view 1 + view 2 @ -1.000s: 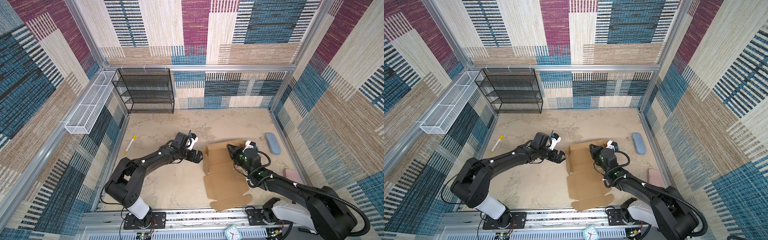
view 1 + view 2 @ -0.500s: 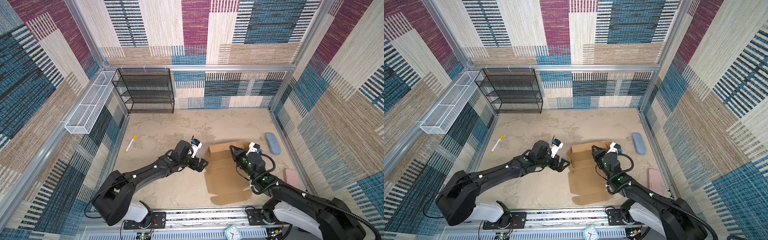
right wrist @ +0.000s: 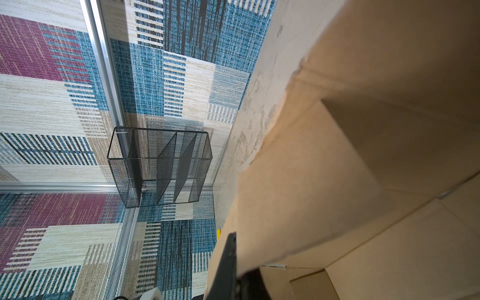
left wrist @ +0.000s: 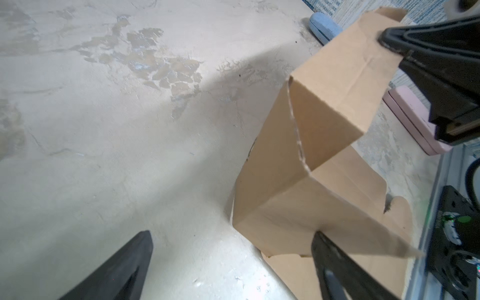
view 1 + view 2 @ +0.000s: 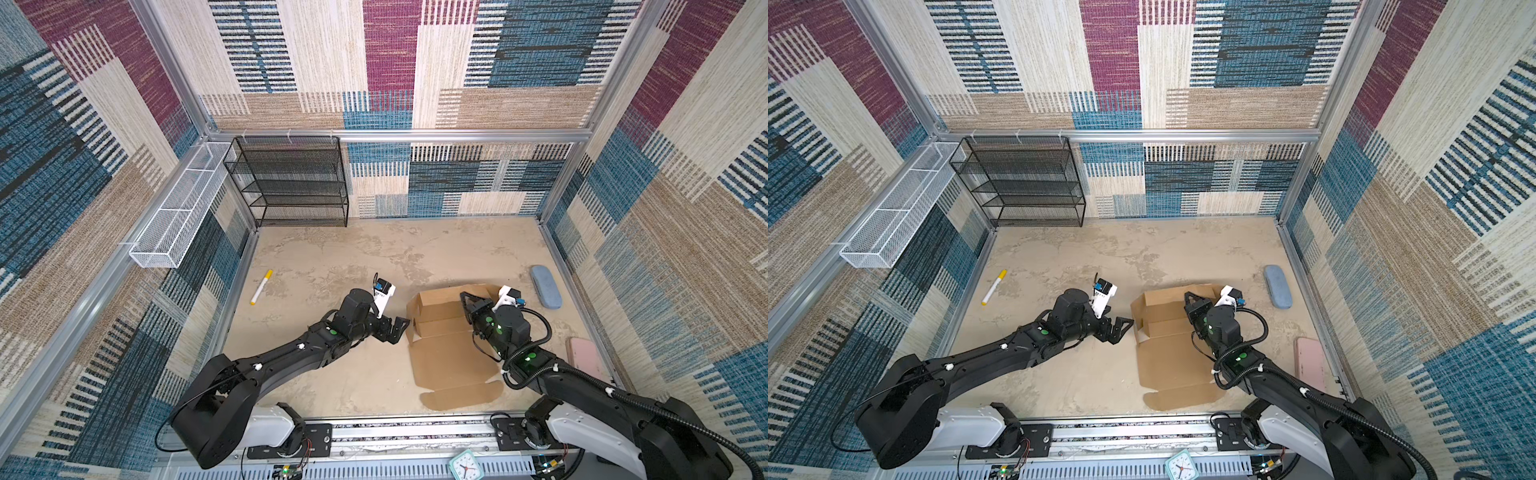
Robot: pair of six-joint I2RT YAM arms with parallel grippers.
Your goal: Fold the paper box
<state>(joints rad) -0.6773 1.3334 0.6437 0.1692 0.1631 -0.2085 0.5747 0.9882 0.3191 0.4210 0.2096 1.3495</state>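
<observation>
Here, my left gripper [image 5: 398, 329] hangs spread wide just beside the paper box [image 5: 451, 361], which lies right of middle on the table [image 5: 332, 266]. My right gripper [image 5: 464, 296] pinches its raised back flap. Of my wrist views, the right shows the black mesh rack [image 3: 158, 166], the left a pink case [image 4: 413, 117].

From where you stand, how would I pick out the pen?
Find the black mesh shelf at the far left of the table. In front of it the pen lies alone, well left of the cardboard box: a thin white stick with a yellow cap, unlike the chunky blue case.
</observation>
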